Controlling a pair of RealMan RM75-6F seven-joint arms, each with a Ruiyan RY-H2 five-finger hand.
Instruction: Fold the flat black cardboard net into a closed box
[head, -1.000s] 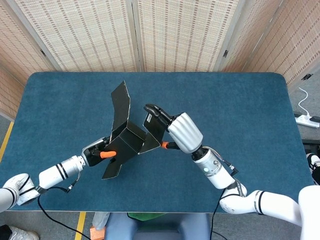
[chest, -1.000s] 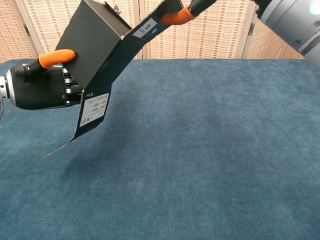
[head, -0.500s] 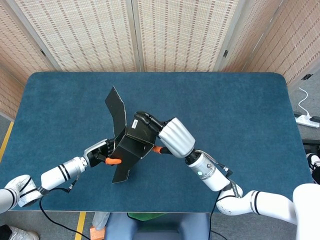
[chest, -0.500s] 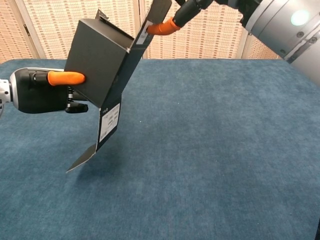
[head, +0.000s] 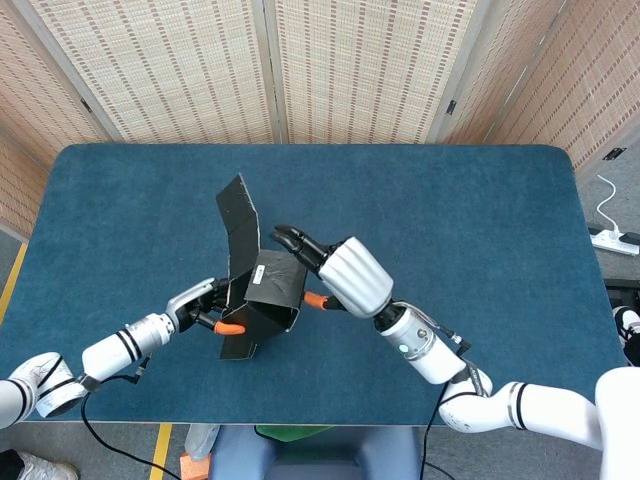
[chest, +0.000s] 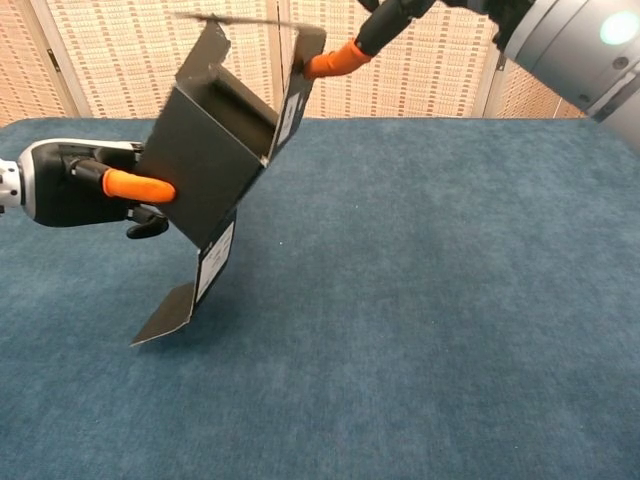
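The black cardboard box (head: 265, 292), partly folded into an open tube, is held above the blue table (head: 480, 200). One long flap (head: 238, 225) sticks up and back; another flap (chest: 187, 300) hangs down with its tip near the table (chest: 450, 320). My left hand (head: 203, 306) grips the box's left wall, an orange-tipped finger pressed on it (chest: 138, 186). My right hand (head: 337, 274) pinches the right side panel, fingers over the top and an orange tip (chest: 335, 60) against the panel. In the chest view the box (chest: 205, 170) shows its open inside.
Woven screens (head: 330, 70) stand behind the table. A white power strip (head: 615, 240) lies on the floor to the right. Blue cloth stretches bare to the right of the hands.
Both hands have turned the box, so its open mouth now faces up. The right side panel has swung closer to the tube, and the hanging flap has dropped towards the table.
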